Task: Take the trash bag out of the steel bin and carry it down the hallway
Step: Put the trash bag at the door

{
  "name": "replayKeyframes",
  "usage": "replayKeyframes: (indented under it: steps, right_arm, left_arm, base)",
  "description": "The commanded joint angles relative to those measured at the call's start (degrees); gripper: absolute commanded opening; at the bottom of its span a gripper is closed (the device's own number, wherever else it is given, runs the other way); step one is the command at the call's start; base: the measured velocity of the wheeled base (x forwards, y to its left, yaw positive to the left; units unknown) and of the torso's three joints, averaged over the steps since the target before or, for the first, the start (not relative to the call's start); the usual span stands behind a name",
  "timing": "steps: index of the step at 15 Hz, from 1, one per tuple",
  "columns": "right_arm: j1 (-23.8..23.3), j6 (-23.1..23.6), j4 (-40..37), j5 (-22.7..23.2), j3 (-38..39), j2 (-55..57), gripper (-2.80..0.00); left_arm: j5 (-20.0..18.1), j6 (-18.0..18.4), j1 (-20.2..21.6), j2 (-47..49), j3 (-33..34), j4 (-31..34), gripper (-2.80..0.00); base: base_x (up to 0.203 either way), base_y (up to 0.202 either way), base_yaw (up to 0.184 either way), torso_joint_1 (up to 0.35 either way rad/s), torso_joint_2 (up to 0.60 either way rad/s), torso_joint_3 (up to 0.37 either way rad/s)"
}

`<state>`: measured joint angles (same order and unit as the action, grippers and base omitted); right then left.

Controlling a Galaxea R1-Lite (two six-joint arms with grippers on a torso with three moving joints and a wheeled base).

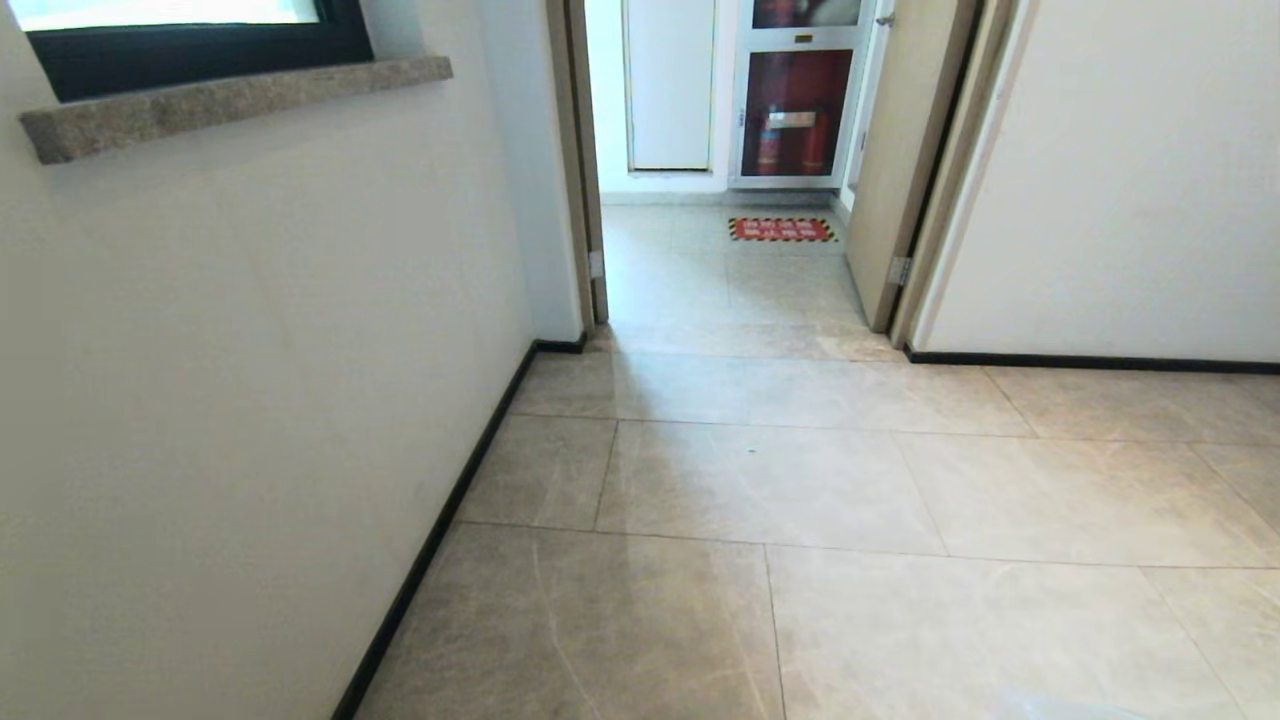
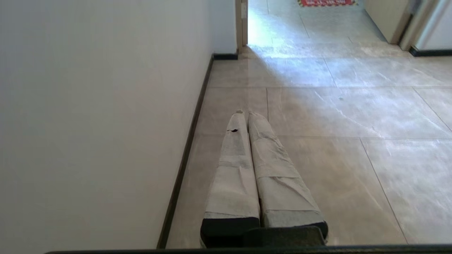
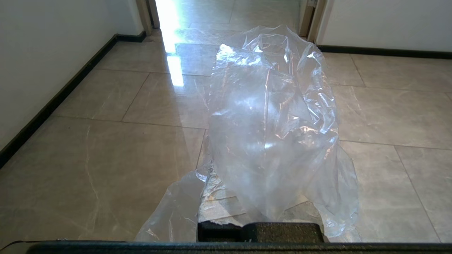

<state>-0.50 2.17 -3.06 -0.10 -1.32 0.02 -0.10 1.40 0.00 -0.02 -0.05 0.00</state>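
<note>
My right tool (image 3: 259, 197) is clamped on the trash bag (image 3: 272, 116); the clear, crinkled plastic drapes over its fingers and billows out ahead of them above the floor (image 3: 99, 155), so the fingers themselves are mostly hidden under the film. I cannot make out anything inside the bag from here. My left tool (image 2: 245, 114) holds nothing, its two wrapped fingers (image 2: 235, 169) pressed together and pointing level along the hallway (image 1: 760, 480), close to the white wall (image 2: 99, 116) and its black baseboard (image 2: 183, 155). Neither arm shows in my head view. Ahead of me the glossy tiles run to an open doorway (image 1: 730, 270) with tan wooden frames; beyond it a red floor mat (image 1: 782, 229) lies before a cabinet (image 1: 795, 110) with red extinguishers. A stone window sill (image 1: 230, 100) juts from the wall on my left.
</note>
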Motion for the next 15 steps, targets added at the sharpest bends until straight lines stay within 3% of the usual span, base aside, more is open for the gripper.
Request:
replayKeyframes:
  steps: [1,8,15]
  right_arm:
    - [0.0,0.0,0.0,0.0,0.0,0.1,-2.80]
    - [0.0,0.0,0.0,0.0,0.0,0.0,-2.80]
    - [0.0,0.0,0.0,0.0,0.0,0.1,-2.80]
  left_arm:
    - [0.0,-0.1,0.0,0.0,0.0,0.0,-2.80]
    - [0.0,-0.1,0.0,0.0,0.0,0.0,-2.80]
    - [0.0,0.0,0.0,0.0,0.0,0.0,-2.80]
  base:
    - [0.167,0.000,-0.001,0.001,0.00,0.007]
    - [0.179,0.000,0.002,0.003,0.00,0.002]
    - [0.000,0.000,0.000,0.000,0.00,0.000]
